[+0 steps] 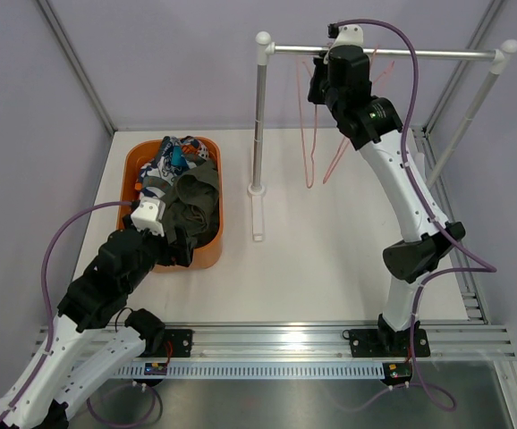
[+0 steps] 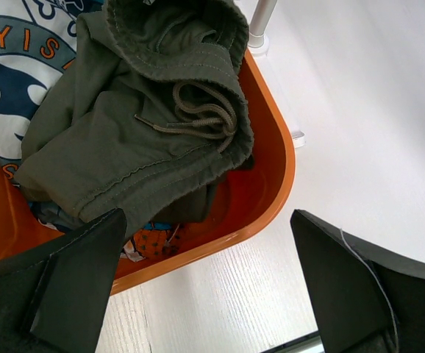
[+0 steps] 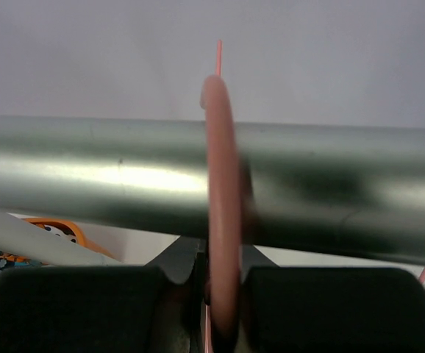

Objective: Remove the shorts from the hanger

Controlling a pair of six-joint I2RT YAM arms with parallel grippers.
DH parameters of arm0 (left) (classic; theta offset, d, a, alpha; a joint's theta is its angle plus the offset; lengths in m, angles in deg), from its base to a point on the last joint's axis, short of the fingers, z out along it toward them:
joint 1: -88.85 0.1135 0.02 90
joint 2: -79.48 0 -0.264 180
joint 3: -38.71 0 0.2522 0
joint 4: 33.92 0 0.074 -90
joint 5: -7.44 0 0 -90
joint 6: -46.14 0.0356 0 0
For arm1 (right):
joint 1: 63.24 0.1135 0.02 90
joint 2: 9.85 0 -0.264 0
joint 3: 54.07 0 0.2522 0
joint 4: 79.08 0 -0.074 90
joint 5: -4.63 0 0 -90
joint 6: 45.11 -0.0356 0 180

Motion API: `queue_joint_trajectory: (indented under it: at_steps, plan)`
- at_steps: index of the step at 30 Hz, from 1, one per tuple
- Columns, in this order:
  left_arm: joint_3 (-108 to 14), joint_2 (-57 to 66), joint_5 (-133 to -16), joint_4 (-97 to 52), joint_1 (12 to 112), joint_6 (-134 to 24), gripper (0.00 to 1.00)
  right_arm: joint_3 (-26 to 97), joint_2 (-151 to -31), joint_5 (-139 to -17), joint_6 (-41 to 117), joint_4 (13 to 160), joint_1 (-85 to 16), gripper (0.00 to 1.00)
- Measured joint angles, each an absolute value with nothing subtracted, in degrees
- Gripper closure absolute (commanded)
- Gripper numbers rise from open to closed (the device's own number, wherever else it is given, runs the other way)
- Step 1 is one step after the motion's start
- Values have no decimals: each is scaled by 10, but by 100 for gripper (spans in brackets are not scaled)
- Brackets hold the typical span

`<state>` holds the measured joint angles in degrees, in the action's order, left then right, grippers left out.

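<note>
Olive shorts [image 2: 146, 125]: crumpled in the orange basket [image 2: 279, 184], waistband and drawstring uppermost, lying on top of the printed pair.
Printed shorts [image 2: 14, 88]: in the same basket, toward its far-left side, partly buried under the olive pair.
Left gripper [image 2: 206, 243]: spread wide, holding nothing, poised over the basket's near-right rim.
Right gripper [image 3: 220, 294]: up at the rail [image 3: 87, 176], pinched closed around the hook of the pink hanger [image 3: 222, 191].
Key relation: cloth below and forward-left of the left jaws, with the olive waistband running roughly across the line between the two fingers; left arm far nearer, right arm well apart at the rack.
Hanger load: bare pink wire under the rail in the top view, no cloth on it; possibly more than one hanger, too thin to count.
Progress: judged nearly or fully done, both garments off and binned.
In the way: basket wall just under the left fingers; rack post [image 1: 260, 116] between basket and right arm.
</note>
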<state>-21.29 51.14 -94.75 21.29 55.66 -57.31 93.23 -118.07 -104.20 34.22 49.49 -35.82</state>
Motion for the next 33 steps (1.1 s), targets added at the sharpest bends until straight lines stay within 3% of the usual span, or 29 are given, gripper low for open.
queue_joint_trajectory:
  at_steps: [13,18,24,33]
  plan:
    - [-213,507,-947,213,556,-573,1,876,-1142,-1042,341,518,-358,83]
    - [-213,507,-947,213,556,-573,1,863,-1136,-1042,337,497,-358,67]
    - [-213,502,-947,213,556,-573,1,824,-1117,-1042,334,485,-358,56]
    - [-213,500,-948,213,556,-573,1,778,-1051,-1038,326,485,-358,49]
